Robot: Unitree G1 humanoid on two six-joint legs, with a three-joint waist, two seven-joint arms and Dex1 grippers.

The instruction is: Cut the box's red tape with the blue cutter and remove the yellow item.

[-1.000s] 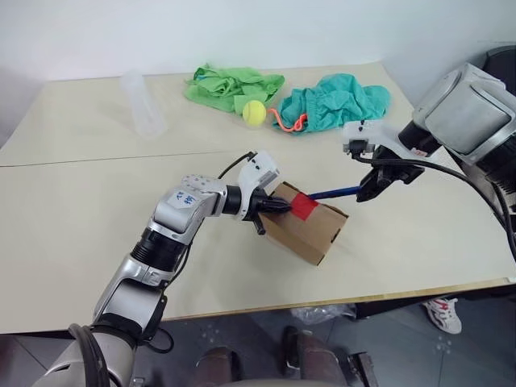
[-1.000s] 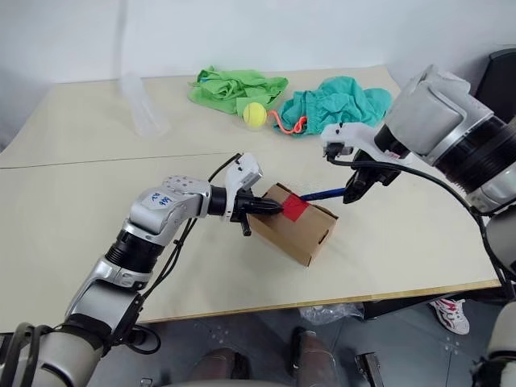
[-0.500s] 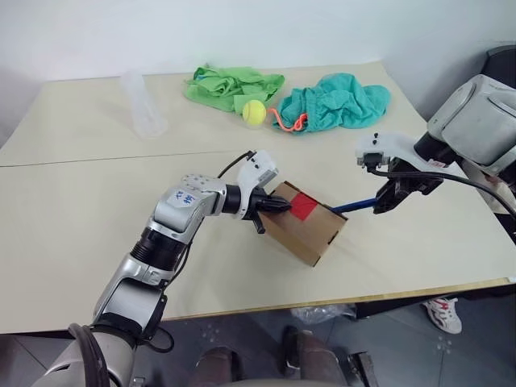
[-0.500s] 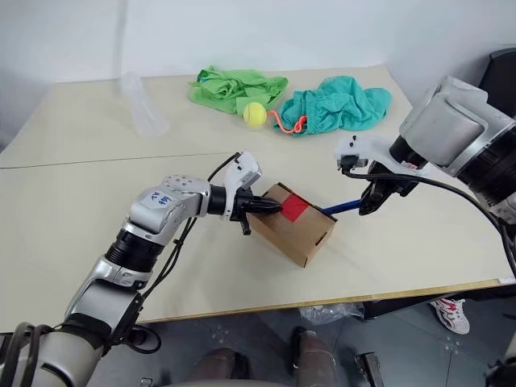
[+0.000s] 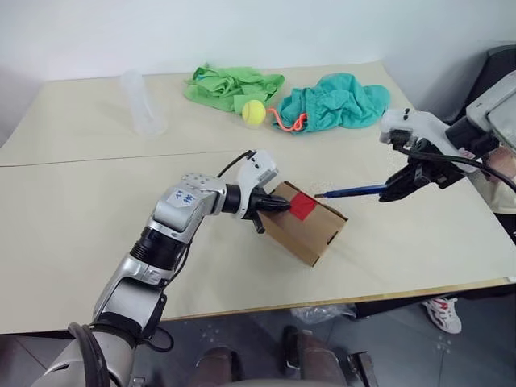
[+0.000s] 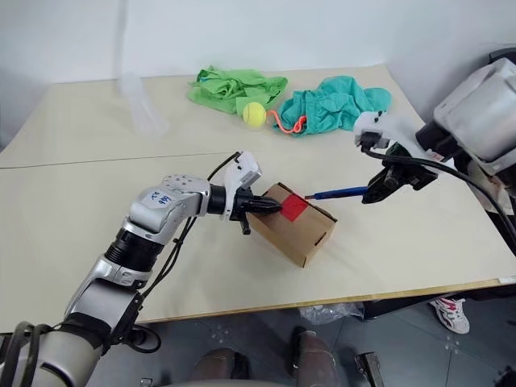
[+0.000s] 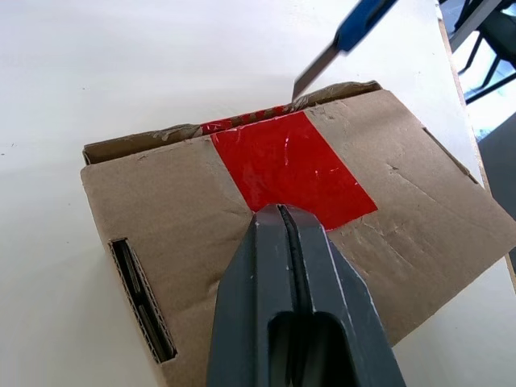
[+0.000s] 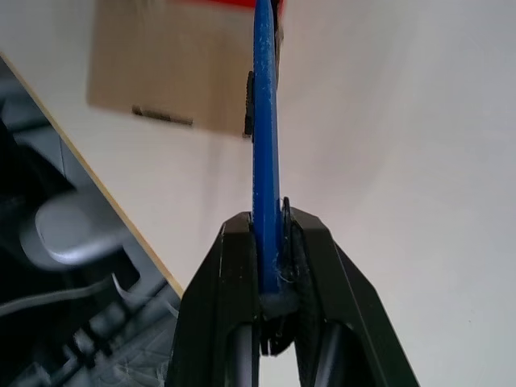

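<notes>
Right fingers stay clamped on the cutter, and it has just drawn back off the tape — the tip now hangs just beside the box's far edge, clear of it. That looks like a finished slicing pass. Left fingers are pressed together, still bracing the box top on the worktop. The tape is glossy red and ragged along the flap seam; flaps remain down, contents hidden.
</notes>
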